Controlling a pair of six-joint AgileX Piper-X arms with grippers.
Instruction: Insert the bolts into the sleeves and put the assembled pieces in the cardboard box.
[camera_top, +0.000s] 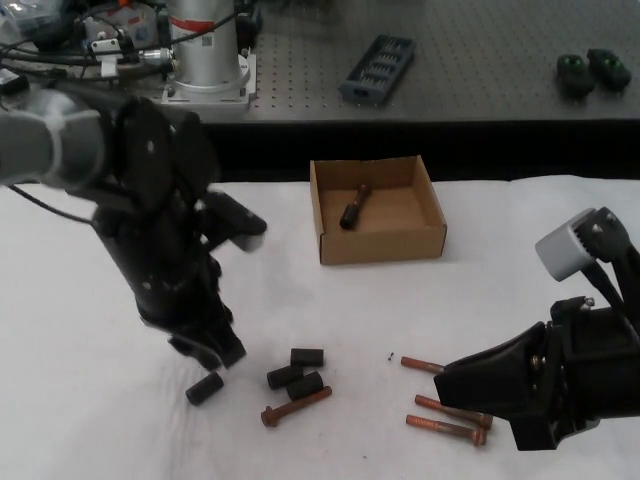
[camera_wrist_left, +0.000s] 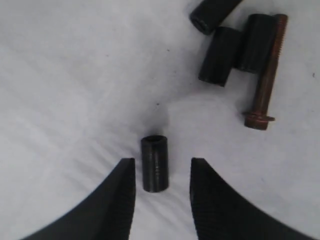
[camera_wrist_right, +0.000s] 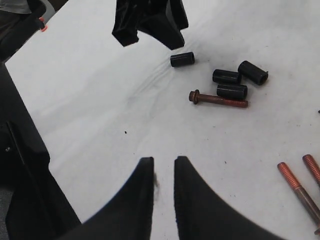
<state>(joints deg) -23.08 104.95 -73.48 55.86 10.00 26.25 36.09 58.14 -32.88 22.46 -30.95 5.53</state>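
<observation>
white cloth (camera_top: 80, 420); left gripper (camera_wrist_left: 162, 161), parted, is above one sleeve (camera_wrist_left: 154, 165).

Lab with perforated optical breadboard (camera_top: 480, 70)

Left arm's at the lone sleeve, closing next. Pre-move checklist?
1. Left gripper jaws open, above the lone black cylindrical sleeve: ok.
2. Sleeve apart from the three other black sleeves and rusty hex-head bolt: ok.
3. Jaws lowered to sleeve height: not yet.
4. Right gripper holding a bolt: not ok, empty.
5. Open brown cardboard box has room: ok.
</observation>
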